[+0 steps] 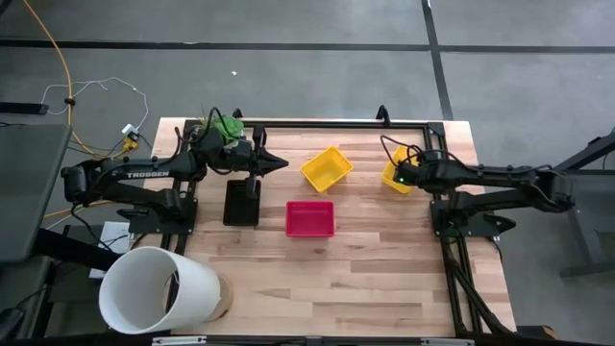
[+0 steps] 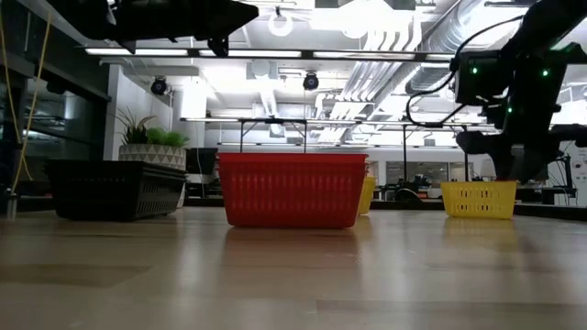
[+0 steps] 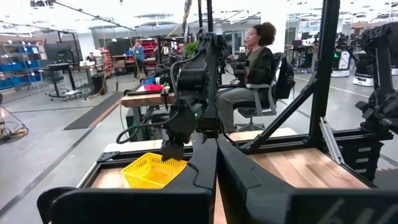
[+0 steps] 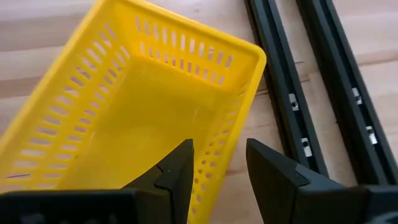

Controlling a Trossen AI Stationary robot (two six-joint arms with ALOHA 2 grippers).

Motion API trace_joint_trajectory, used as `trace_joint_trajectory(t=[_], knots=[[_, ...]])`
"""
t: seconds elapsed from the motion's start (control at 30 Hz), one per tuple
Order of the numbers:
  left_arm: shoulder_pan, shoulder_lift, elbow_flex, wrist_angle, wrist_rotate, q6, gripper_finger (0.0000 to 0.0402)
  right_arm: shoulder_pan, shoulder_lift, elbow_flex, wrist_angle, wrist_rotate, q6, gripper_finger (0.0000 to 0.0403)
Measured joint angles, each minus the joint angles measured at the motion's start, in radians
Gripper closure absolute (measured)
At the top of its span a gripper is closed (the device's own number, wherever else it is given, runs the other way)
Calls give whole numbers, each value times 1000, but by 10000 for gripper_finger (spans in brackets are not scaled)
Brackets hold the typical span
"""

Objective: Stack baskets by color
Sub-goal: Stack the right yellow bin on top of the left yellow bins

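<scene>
High view shows the wooden worktop (image 1: 336, 279) carrying, largest first, a white bucket (image 1: 154, 288) standing upright at the near left corner, then the two dark arms reaching in from either side, then four small baskets. The black basket (image 1: 242, 202) sits left of centre, the red basket (image 1: 310, 218) at the middle, one yellow basket (image 1: 327, 167) towards the far edge at centre, turned askew, and a second yellow basket (image 1: 396, 178) close to the right edge, partly under the right arm. A green plant (image 1: 228, 125) stands at the far left corner. The right gripper (image 4: 217, 168) hangs directly over that second yellow basket (image 4: 124, 106), its fingers parted, one inside the basket and one outside, straddling a long latticed wall without yet pinching it; nothing is held. The basket's long axis runs away from the wrist, so the jaws stand across the wall, which is probably what a grasp needs. The right arm is far the nearer one to the yellow basket by the right edge, and the askew yellow basket lies to its left, towards the centre, the likely place to stack. The left gripper (image 1: 274, 163) hovers above the table near the far edge, just beyond the black basket, fingers closed and empty.
</scene>
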Motion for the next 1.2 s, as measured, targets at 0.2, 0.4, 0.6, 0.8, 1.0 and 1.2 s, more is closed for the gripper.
trace_joint_trajectory(t=[0.2, 0.4, 0.6, 0.8, 1.0, 1.2], knots=[[0, 0, 0, -1, 0, -14, 401, -19, 25, -51, 56, 23, 29, 267], [0, 0, 0, 0, 0, -15, 401, -23, 26, -57, 78, 91, -25, 287], [0, 0, 0, 0, 0, -14, 401, -22, 24, -56, 136, 99, -150, 390], [0, 0, 0, -3, 0, -13, 401, -22, -29, -53, 244, 99, -280, 399], [0, 0, 0, -3, 0, -7, 401, -22, -76, 73, 237, 106, -470, 400], [0, 0, 0, -2, 2, -22, 401, -7, -57, 341, 258, 45, -890, 402]])
